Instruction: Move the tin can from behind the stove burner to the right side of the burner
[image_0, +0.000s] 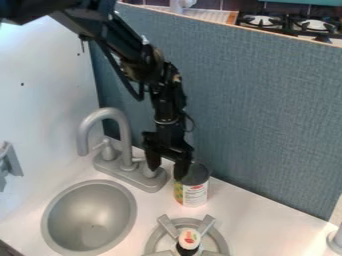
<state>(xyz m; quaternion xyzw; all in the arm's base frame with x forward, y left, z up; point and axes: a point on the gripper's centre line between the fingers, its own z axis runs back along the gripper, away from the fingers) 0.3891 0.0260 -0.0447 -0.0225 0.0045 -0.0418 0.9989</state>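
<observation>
Between the faucet (125, 140) and the can (194, 195), your gripper (166, 173) hangs with its fingers spread wide apart and nothing held between them. One finger overlaps the can's upper left edge in your view (you cannot tell whether they touch). You have the can upright on the white counter (257, 215), near the blue-gray panel (234, 100), behind the burner (208, 222) and its white-topped container (189, 238).

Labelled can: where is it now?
Camera view, lower half, just right of centre: the labelled can stands on the white counter, right of the faucet, behind the stove burner, with the gripper at its upper left.
</observation>
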